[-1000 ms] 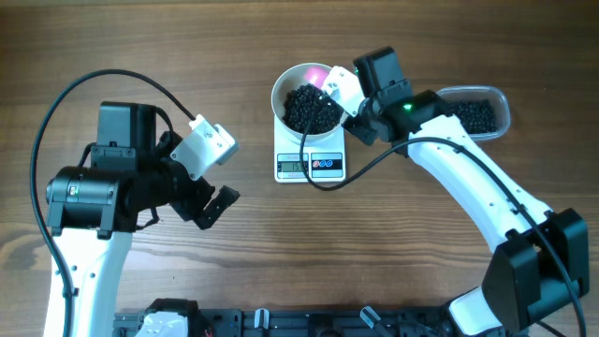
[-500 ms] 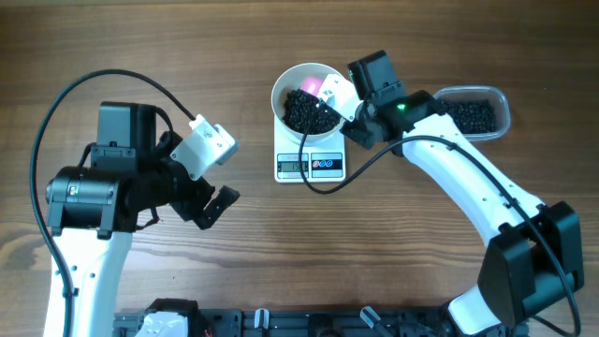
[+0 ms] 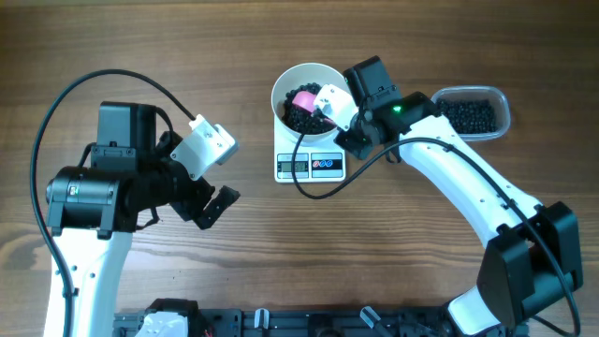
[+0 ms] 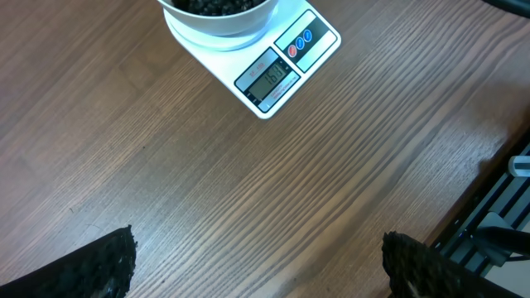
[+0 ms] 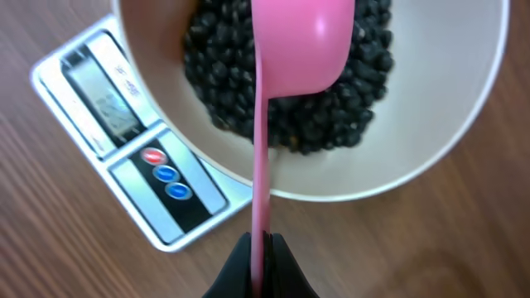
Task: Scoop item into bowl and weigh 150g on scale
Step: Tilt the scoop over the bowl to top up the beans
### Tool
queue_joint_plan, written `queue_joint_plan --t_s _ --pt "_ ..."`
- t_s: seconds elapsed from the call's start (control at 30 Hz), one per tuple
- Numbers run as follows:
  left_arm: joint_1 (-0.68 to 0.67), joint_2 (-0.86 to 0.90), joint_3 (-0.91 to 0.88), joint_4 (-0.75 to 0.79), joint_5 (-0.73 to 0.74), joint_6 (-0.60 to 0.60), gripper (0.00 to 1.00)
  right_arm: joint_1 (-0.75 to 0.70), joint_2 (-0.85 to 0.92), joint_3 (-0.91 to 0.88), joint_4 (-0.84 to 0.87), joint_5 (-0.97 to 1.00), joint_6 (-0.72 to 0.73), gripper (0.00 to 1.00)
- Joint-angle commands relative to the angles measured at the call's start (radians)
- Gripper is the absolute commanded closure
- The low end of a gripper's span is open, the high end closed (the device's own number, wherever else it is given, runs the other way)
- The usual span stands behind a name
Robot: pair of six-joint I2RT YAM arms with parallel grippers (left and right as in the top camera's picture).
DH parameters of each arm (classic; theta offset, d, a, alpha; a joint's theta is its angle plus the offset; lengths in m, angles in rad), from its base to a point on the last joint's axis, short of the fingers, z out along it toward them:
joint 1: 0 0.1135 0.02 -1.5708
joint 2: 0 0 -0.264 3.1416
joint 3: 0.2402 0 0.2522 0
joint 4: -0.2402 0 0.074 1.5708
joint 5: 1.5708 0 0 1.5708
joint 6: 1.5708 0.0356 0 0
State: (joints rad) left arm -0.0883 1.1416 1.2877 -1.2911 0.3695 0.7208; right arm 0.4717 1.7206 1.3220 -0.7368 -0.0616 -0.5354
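Pointing into bowl [image 5: 464, 108], scoop [image 5: 300, 41] (pink) runs straight from right tool [image 5: 258, 245].

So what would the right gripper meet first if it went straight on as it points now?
Probably the beans in the bowl: the right gripper holds a pink scoop above them; depth is unclear.

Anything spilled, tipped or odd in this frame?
Nothing stands out. The bowl sits upright on the scale. The beans lie inside it and in the clear tub, with none seen on the table. The right gripper holds the pink scoop over the bowl.
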Motion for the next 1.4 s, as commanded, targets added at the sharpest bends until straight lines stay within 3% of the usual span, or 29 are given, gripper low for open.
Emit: queue_joint_plan --t_s 0.0,0.43,1.03,1.37 --pt "0.008 -0.009 0.006 0.000 0.023 -0.003 0.00 0.003 0.014 0.026 0.005 -0.124 0.110 0.96" --pt "0.008 -0.009 0.006 0.000 0.023 -0.003 0.00 -0.085 0.014 0.035 0.017 -0.387 0.429 0.96" --pt "0.008 -0.009 0.006 0.000 0.023 -0.003 0.00 -0.169 0.014 0.035 0.072 -0.644 0.573 0.96" --pt "0.008 -0.009 0.006 0.000 0.023 -0.003 0.00 -0.169 0.014 0.035 0.163 -0.719 0.751 0.96"
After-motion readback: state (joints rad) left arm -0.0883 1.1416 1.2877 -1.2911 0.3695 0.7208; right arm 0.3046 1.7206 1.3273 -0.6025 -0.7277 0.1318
